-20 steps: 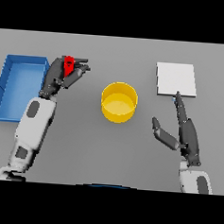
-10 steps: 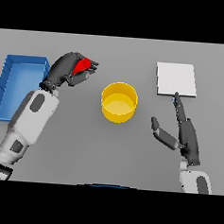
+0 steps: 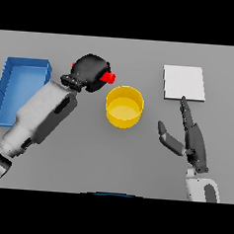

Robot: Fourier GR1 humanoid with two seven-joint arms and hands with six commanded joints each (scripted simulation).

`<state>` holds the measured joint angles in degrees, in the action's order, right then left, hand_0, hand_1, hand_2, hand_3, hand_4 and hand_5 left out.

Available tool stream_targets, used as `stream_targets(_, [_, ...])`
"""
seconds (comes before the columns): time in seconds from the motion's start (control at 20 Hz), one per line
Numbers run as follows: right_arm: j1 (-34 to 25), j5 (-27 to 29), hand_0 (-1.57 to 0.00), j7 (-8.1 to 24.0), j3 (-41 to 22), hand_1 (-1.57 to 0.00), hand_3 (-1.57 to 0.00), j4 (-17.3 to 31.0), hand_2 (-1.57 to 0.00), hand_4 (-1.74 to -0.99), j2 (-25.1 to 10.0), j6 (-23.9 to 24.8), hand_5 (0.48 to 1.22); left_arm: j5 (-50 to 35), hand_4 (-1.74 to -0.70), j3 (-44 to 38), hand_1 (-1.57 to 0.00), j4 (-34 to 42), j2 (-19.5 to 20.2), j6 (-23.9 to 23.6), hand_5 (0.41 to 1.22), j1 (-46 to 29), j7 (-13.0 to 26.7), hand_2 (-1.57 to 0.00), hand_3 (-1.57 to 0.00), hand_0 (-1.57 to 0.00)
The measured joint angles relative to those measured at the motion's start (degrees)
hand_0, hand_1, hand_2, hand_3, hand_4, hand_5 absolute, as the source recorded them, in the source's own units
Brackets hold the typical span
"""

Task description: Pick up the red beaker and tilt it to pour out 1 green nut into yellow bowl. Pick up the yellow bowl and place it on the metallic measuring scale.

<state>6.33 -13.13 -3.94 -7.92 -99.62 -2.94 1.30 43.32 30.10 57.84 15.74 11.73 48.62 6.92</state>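
Note:
My left hand (image 3: 91, 72) is shut on the red beaker (image 3: 108, 78), of which only a small red end shows past the fingers. The beaker is tipped sideways toward the yellow bowl (image 3: 124, 106), its end just above and left of the bowl's rim. The bowl stands at the table's middle; I cannot see any green nut. The metallic scale (image 3: 184, 83), a pale square plate, lies at the back right. My right hand (image 3: 192, 136) rests open on the table in front of the scale, fingers pointing at it.
A blue tray (image 3: 19, 87) sits at the left edge, beside my left forearm.
My left hand has carried the beaker right toward the bowl and tipped it over further. The right hand and the bowl have not moved.

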Motion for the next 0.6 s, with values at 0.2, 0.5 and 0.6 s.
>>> stream_targets(0.2, [0.84,1.18,0.0,-0.24,-0.16,0.0,0.0,0.2,0.0,-1.197,1.11,-0.34,0.659,6.48,-1.72,5.63,-1.57,-2.95,1.45,4.5,1.215,5.33,-2.74,-1.57,-1.35,-1.57])
stream_targets(0.5, [0.74,1.69,0.0,-0.73,0.85,0.0,0.0,1.19,0.0,-1.221,0.87,-0.01,0.61,12.81,-1.73,12.83,-1.57,-6.92,0.62,8.2,1.219,11.28,-8.87,-1.57,-1.46,-1.57])
stream_targets(0.6, [0.3,0.96,0.0,-0.71,0.66,0.0,0.0,0.88,0.0,-1.213,1.22,0.77,0.591,15.35,-1.73,15.2,-1.57,-8.67,0.13,7.74,1.22,13.03,-10.08,-1.57,-1.5,-1.57])
